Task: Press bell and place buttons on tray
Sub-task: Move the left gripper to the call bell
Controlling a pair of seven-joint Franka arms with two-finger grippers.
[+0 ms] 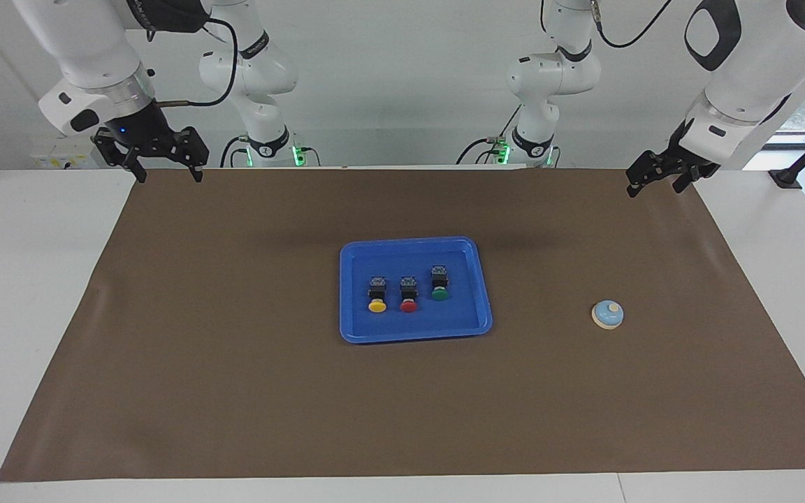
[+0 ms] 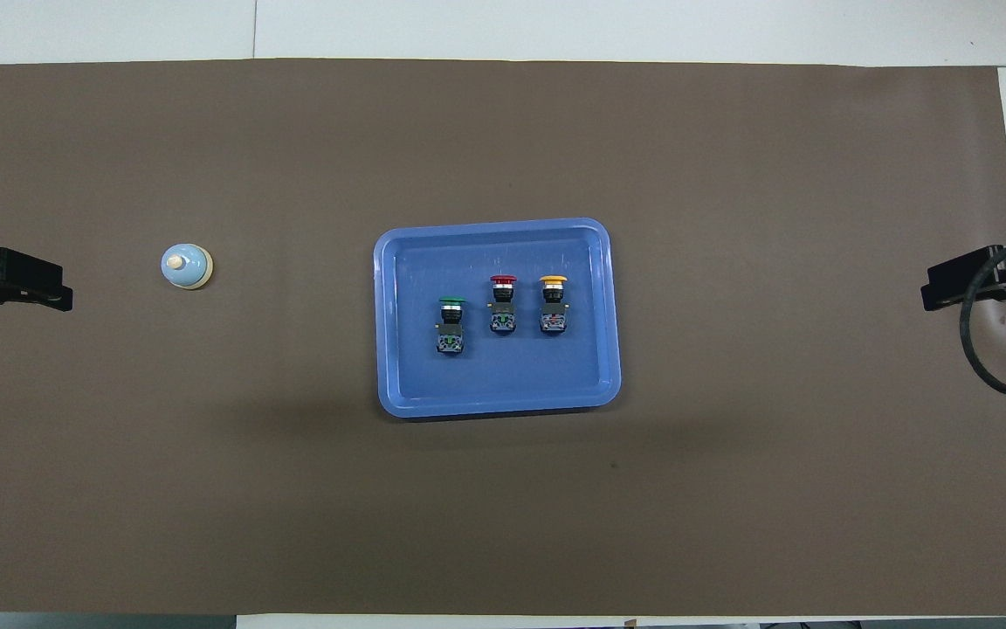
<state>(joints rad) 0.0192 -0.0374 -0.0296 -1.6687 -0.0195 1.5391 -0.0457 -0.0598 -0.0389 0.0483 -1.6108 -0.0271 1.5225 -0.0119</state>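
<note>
Two grippers hang with nothing in them: your right gripper [image 1: 161, 170], jaws spread, is over the mat, midway along the right arm's end, and your left gripper [image 1: 656, 183], jaws likewise spread, waits over it midway along the left arm's end. All three buttons [image 1: 408, 292] lie inside the blue tray [image 1: 346, 328] at mid-table, yellow, red and green caps side by side. They look light and rigid; should you move one, pinch the black body, not the slick cap. The bell [image 1: 607, 314] sits on the brown mat [image 1: 235, 391] toward the left arm's end; press its knob straight down.
</note>
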